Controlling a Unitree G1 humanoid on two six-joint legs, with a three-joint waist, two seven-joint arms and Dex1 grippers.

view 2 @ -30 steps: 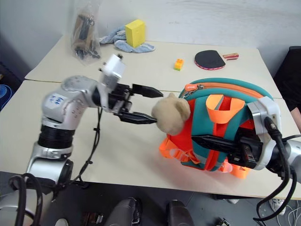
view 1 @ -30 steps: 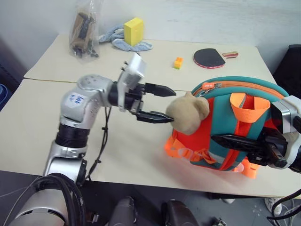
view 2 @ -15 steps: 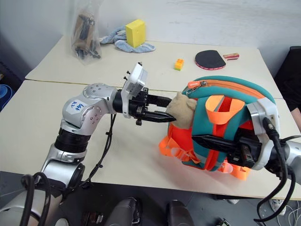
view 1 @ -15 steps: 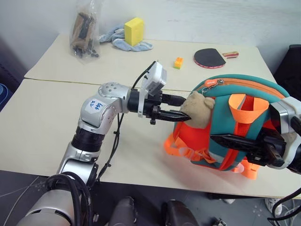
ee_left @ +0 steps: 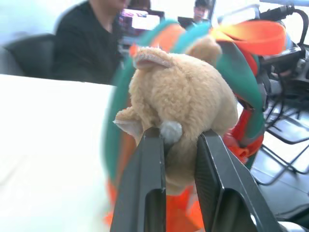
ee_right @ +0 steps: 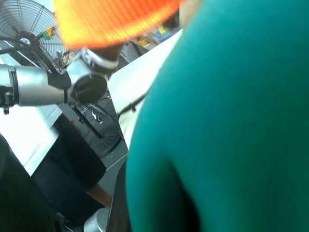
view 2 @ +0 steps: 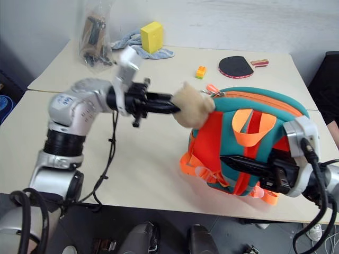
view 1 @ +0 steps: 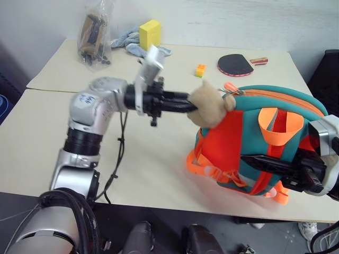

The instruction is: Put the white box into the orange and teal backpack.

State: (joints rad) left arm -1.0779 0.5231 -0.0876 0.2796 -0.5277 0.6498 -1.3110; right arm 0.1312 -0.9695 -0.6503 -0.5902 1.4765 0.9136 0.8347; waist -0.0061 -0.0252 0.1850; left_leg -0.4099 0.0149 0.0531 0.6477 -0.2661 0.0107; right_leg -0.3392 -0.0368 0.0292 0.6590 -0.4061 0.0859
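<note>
The orange and teal backpack [view 1: 254,98] stands on the table's near right part, with a tan plush toy [view 1: 209,103] at its top left. My left gripper [view 1: 188,107] reaches in level from the left and is shut on the plush toy [ee_left: 178,96]; in the left wrist view both fingers pinch its underside. My right gripper [view 1: 246,157] is shut, its fingers lying together against the backpack's teal and red middle below an orange loop strap [view 1: 280,124]. Whether it pinches fabric I cannot tell. The white box is out of view.
At the table's far side lie a yellow block [view 1: 150,34] on a blue cloth [view 1: 127,39], a clear plastic bag [view 1: 94,37], a small orange brick [view 1: 200,70] and a table tennis paddle [view 1: 235,64]. People [ee_left: 82,43] sit beyond the table.
My left gripper closed on the plush toy. The backpack's top shifted a little. The right gripper kept still.
</note>
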